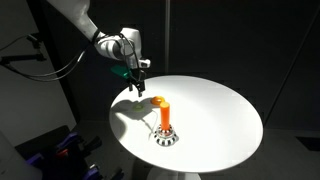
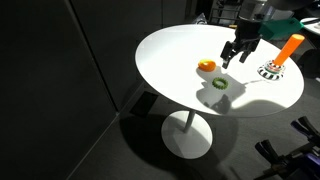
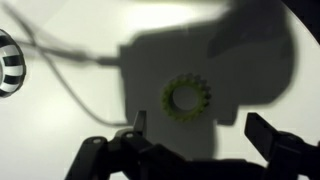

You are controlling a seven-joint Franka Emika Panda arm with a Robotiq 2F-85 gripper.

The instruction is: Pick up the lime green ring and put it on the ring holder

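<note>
The lime green ring (image 3: 186,97) lies flat on the white table in the gripper's shadow; it also shows in an exterior view (image 2: 220,84). The ring holder, an orange peg (image 1: 164,116) on a striped black-and-white base (image 1: 165,136), stands upright on the table (image 2: 288,48); its base peeks in at the wrist view's left edge (image 3: 5,62). My gripper (image 3: 200,135) is open and empty. It hovers well above the green ring (image 2: 235,55), apart from it, with the ring between and ahead of the fingers.
A deeper yellow-orange ring (image 2: 206,67) lies on the table next to the green one, also seen in an exterior view (image 1: 157,101). The round white table (image 1: 215,105) stands on a single pedestal, with dark surroundings and equipment near its edges.
</note>
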